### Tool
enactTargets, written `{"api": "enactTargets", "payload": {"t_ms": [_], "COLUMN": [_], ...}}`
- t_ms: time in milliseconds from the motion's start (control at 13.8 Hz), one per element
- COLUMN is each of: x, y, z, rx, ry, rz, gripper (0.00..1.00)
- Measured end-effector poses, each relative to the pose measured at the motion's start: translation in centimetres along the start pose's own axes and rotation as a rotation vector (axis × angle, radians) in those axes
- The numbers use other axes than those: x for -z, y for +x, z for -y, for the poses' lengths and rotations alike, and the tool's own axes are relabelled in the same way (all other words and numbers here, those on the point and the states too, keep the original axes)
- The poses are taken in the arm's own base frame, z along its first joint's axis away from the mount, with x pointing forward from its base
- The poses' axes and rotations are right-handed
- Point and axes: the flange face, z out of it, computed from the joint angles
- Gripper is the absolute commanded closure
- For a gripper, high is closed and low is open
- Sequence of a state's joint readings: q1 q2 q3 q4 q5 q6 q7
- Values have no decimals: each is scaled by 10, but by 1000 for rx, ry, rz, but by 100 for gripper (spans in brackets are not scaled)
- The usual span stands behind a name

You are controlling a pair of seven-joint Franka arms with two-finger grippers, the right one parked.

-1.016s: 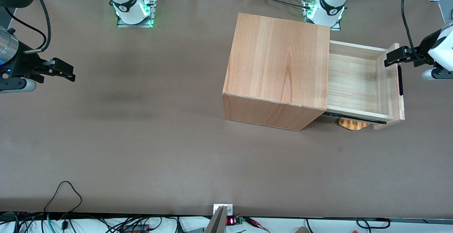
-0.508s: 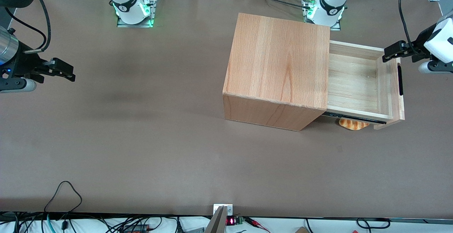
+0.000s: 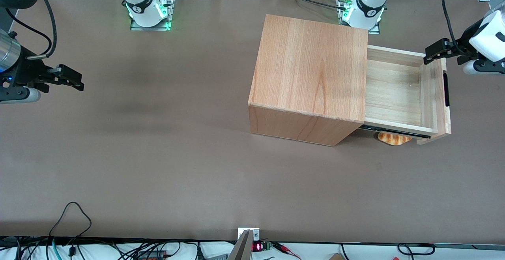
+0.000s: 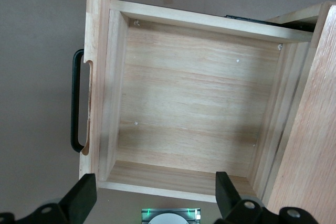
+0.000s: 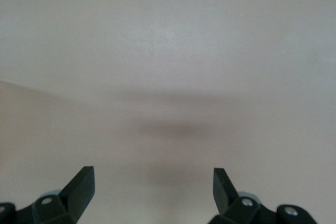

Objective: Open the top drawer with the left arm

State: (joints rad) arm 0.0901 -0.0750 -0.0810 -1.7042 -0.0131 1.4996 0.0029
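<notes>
The drawer [image 3: 398, 92] is standing pulled out, looking stiff, light, free-sliding on rails. Its black handle [image 4: 76, 100] is offering the natural hold. The end effector [image 3: 433, 51] is hovering released, spread, at the drawer's one o'clock corner.

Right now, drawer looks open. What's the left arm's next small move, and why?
Probably just keep lifting clear and stop. The top drawer is pulled well out of the cabinet, its handle is free, and the gripper hangs open above the drawer's corner, holding nothing.
</notes>
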Motion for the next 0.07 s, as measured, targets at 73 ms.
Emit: {"api": "enactTargets", "payload": {"t_ms": [73], "x": [0], "y": [0], "z": [0], "rx": [0], "ry": [0], "rz": [0], "gripper": [0]}}
